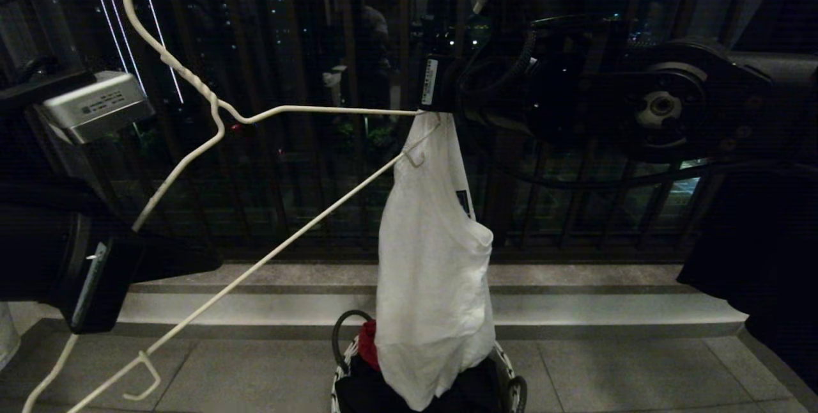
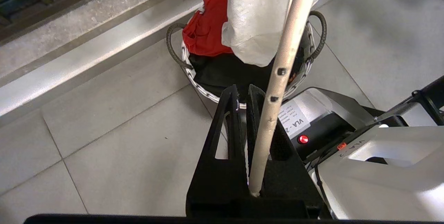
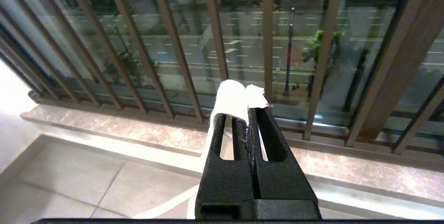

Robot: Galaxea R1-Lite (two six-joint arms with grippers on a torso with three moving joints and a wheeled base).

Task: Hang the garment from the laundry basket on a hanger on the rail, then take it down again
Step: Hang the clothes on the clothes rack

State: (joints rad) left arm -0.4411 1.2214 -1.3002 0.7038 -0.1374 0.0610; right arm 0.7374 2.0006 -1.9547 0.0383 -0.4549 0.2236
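Garment (image 1: 431, 272): white T-shirt, hanging limp in one long bunch above the basket (image 2: 194, 78), its lower end at the basket mouth, over the red cloth (image 2: 206, 26) and black garment (image 2: 225, 73) inside. We note the right gripper (image 3: 248, 113) pinched closed on a fold at the top of the shirt; in the head view that hold sits right at one end of the hanger (image 1: 268, 116). The left gripper (image 2: 242, 95) is clamped on the hanger's wire, carrying it tilted, hook uppermost, the other end lower, well above the floor. The rail is not in view.

Handling, our judgement: the shirt is light, soft and shapeless; it will sag and fold wherever unsupported, and thin cotton may slide off smooth wire. Best hold is near the collar or shoulder seam, so the neck opening can be spread over the hanger end. The hanger is stiff but thin; gripped off-centre, it may twist in the jaws.
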